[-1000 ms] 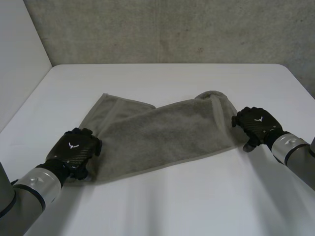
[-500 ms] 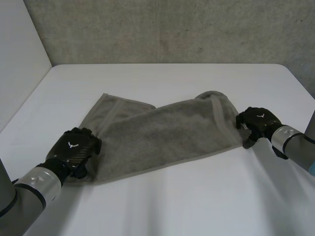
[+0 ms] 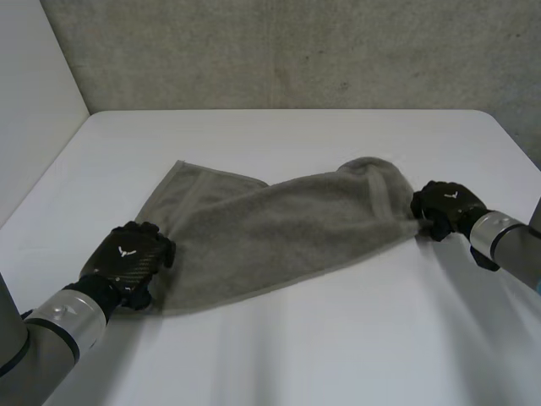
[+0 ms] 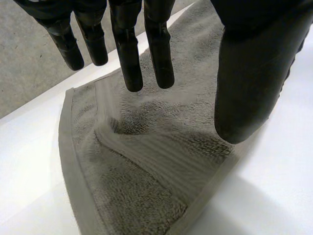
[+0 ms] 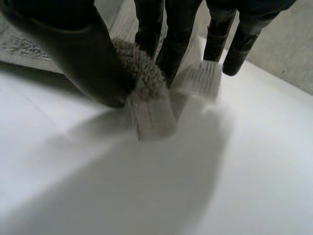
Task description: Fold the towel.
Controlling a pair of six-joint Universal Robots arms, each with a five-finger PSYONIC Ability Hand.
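Now the near right corner of the rumpled grey terry towel (image 3: 279,224), spread on the white table (image 3: 296,135), is pinched by the right hand (image 3: 444,207), which lay loose beside that edge a second ago. The left hand (image 3: 131,258) is held open over the towel's opposite corner; a fold seems readied.

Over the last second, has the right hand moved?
Yes. The right hand has edged slightly toward the table's far right corner, its fingers closing on the towel's right-hand corner.
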